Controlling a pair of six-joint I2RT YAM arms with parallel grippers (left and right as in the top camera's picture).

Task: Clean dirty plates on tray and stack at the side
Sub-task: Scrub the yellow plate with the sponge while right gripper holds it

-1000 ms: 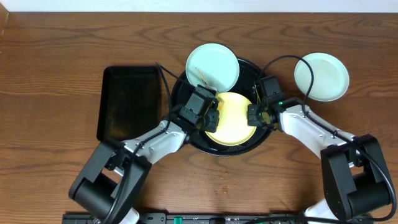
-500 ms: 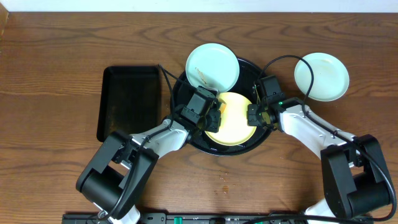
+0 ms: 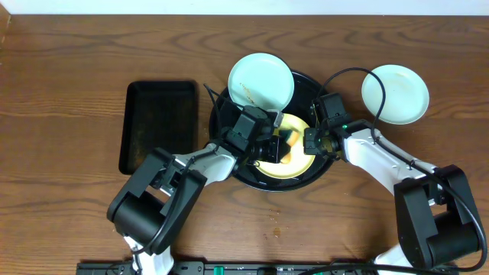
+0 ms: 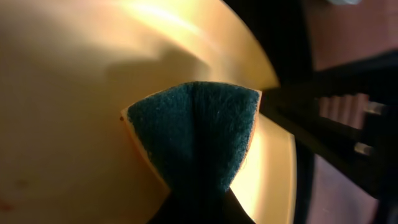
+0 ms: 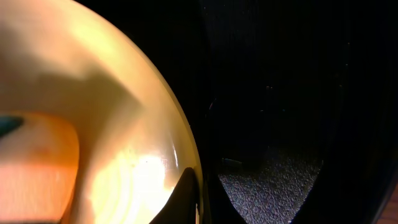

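Fingers: left fingers (image 3: 273,145) clamped narrow on the sponge (image 4: 196,134); right fingers (image 3: 309,142) shut tight on the near-right rim of the yellow plate (image 3: 286,166).
Sponge: dark green scouring face toward the left wrist camera, yellow body behind it, folded by the pinch and pressed onto the yellow plate's inner surface.
Yellow plate: lies in the round black tray (image 3: 309,90), toward its near side, between the two arms; glossy highlight along its edge in the right wrist view.
Smeared mint plate (image 3: 261,80): at the tray's far-left edge, overlapping the rim; thin brownish streaks on its left half.
Second mint plate (image 3: 395,93): on the table (image 3: 76,46) to the right of the tray, apart from it, looks clean.
Rectangular black tray (image 3: 159,126): on the table left of the round tray, near but not touching.
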